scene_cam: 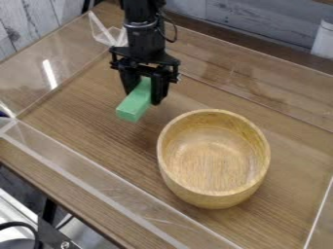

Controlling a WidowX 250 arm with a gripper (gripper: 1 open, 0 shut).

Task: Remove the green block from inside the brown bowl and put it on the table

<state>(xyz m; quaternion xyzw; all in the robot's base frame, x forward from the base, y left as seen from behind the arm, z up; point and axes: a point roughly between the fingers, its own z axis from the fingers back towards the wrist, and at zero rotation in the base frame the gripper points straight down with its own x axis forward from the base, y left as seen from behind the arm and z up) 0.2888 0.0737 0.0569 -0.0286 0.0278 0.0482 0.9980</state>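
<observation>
With the hand (pixel 144 90) clamped on the green block (pixel 132 104) beside the empty brown bowl (pixel 213 157), we seat it flat on the table (pixel 78 146) — then release.

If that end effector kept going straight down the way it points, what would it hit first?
Most likely the table. The end effector points down with the green block clamped in it, so the block's lower end would touch first; the remaining gap is hard to judge.

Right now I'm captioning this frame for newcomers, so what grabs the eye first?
The small bright green rectangular block, clamped in the black gripper left of centre, its lower end above the wood-grain tabletop. Next, the round light-brown wooden bowl, empty, at lower right.
</observation>
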